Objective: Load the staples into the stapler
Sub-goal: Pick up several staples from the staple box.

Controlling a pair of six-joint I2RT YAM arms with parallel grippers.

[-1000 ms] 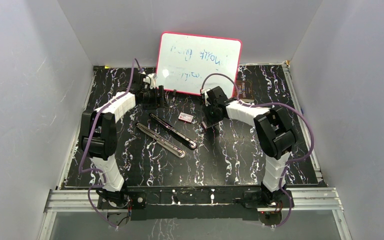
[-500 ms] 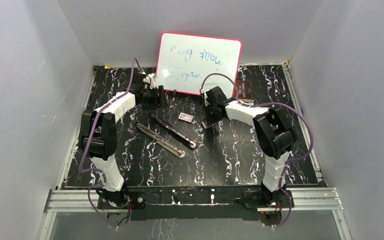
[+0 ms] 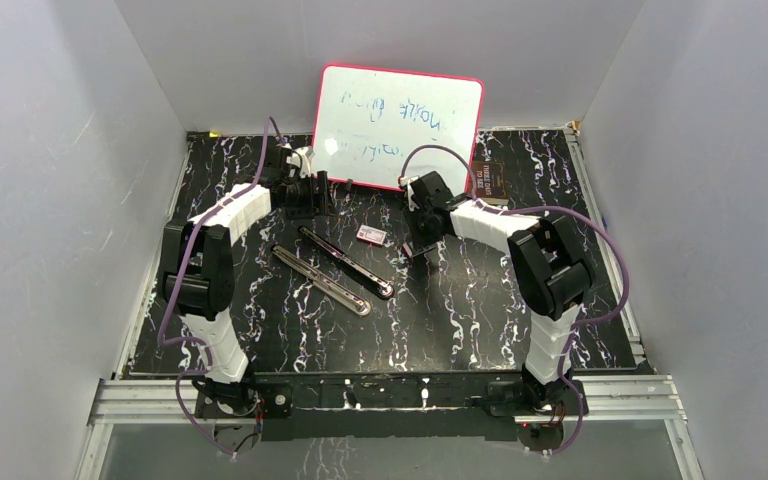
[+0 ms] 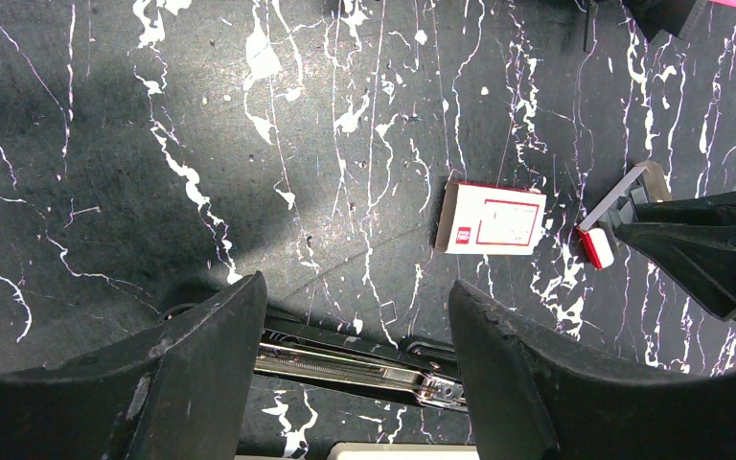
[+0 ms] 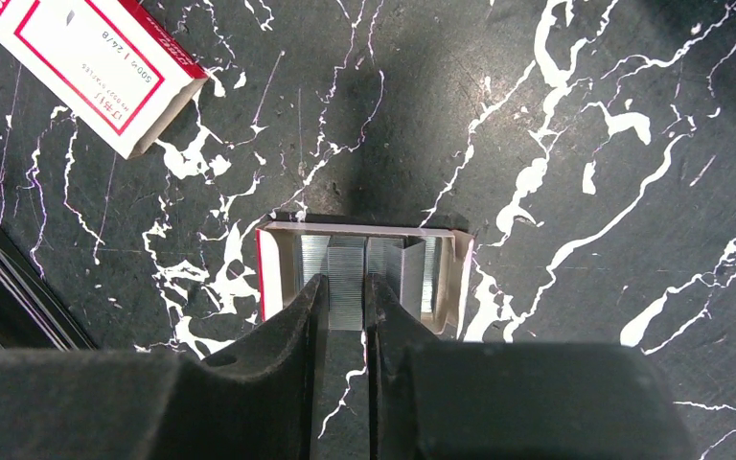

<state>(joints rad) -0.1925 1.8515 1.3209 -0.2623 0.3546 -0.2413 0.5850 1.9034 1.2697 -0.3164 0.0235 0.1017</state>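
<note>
Two staplers lie open on the table, a black one (image 3: 345, 262) beside a beige-grey one. The black one's rail (image 4: 364, 371) shows below my left gripper (image 4: 355, 297), which hangs open above the table with nothing between its fingers. A small open cardboard tray (image 5: 268, 273) holds silvery staples (image 5: 345, 257) in strips. My right gripper (image 5: 345, 283) reaches into this tray and is shut on one strip, a finger pressed against each side. In the top view the right gripper (image 3: 412, 248) is just right of the staplers' far ends.
A small white box with a red label (image 5: 96, 72) lies left of the tray, between the two grippers (image 3: 371, 235). A whiteboard (image 3: 397, 125) leans against the back wall. A dark block (image 3: 487, 182) sits at the back right. Grey walls enclose the table.
The right wrist has shifted only slightly over the tray. The left arm, the staplers and the white box have not moved.
</note>
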